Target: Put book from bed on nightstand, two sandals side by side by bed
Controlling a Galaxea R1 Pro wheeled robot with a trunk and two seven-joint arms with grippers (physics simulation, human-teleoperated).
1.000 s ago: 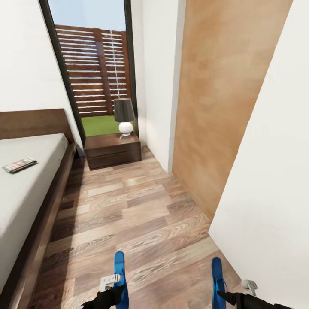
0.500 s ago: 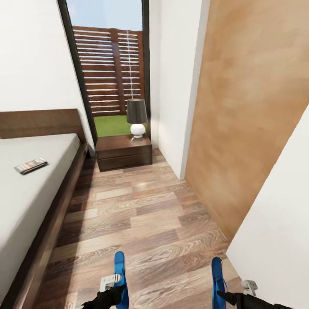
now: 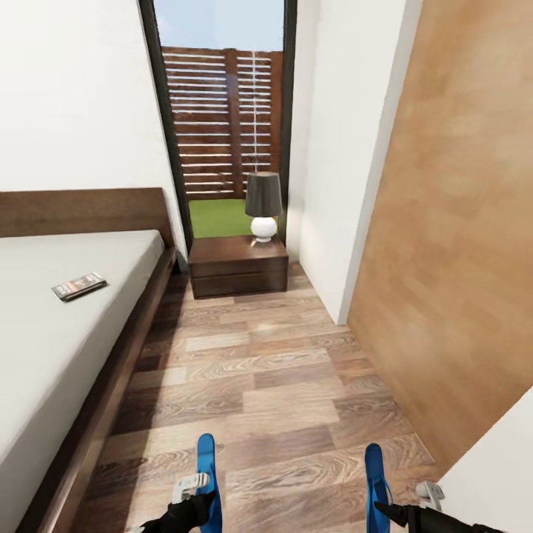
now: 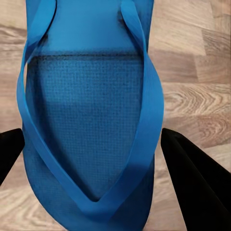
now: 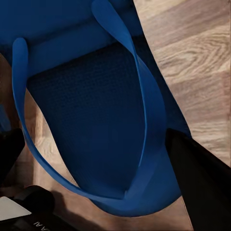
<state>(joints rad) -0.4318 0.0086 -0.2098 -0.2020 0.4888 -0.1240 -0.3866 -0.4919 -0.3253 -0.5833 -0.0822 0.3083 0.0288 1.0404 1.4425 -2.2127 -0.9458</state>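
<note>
The bed point(image 3: 111, 370), dark-framed with a grey mattress, runs along the left. The book point(image 3: 79, 286) lies flat on the mattress near the headboard. Past the foot-side floor strip stands a nightstand point(image 3: 238, 265) under the window. Low in the head view my left gripper point(image 3: 196, 497) is shut on a blue sandal point(image 3: 207, 474), and my right gripper point(image 3: 396, 507) is shut on the other sandal point(image 3: 376, 481); both are held above the floor. The left wrist view has its sandal point(image 4: 91, 110) between black fingers point(image 4: 192, 178). In the right wrist view, that sandal point(image 5: 91, 106) sits between fingers point(image 5: 204, 185).
A lamp point(image 3: 263, 205) with a dark shade and white base stands on the nightstand. A white wall corner point(image 3: 333, 185) and a tan wooden panel point(image 3: 459, 244) close the right side. The plank floor point(image 3: 274, 370) forms a lane between bed and panel.
The whole head view has swung left, so bed, book, nightstand and window sit further right in the picture. Both grippers keep the same hold on the sandals.
</note>
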